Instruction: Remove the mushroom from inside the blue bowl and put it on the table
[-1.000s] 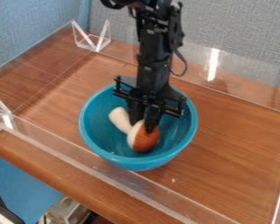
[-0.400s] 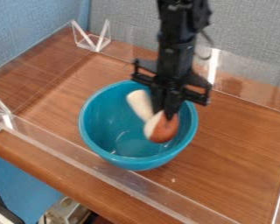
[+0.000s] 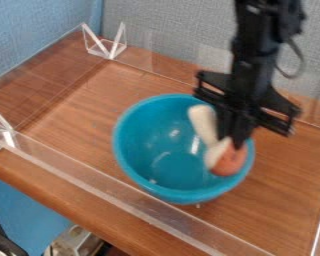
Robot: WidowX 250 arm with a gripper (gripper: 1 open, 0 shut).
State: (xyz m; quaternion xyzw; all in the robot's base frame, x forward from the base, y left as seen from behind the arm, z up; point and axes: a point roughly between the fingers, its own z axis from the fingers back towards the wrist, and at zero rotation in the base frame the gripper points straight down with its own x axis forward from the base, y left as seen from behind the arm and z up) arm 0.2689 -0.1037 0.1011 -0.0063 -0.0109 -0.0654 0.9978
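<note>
The mushroom [image 3: 219, 143], with a reddish-brown cap low and a cream stem slanting up to the left, hangs inside the right-hand part of the blue bowl [image 3: 170, 150]. My gripper [image 3: 234, 138] comes down from above and is shut on the mushroom, its black fingers clamped on the cap. The bowl is a deep turquoise-blue round one resting on the reddish-brown wooden table [image 3: 69, 90]. The bowl looks empty inside but for the mushroom. The picture is blurred around the arm.
Low clear acrylic walls [image 3: 83, 180] edge the table at the front, left and back. A clear triangular bracket [image 3: 107, 42] stands at the back left corner. Bare tabletop lies to the right of the bowl and to its left.
My gripper has moved the mushroom right, toward the bowl's right side, still inside the bowl. The bowl has shifted to the right as well.
</note>
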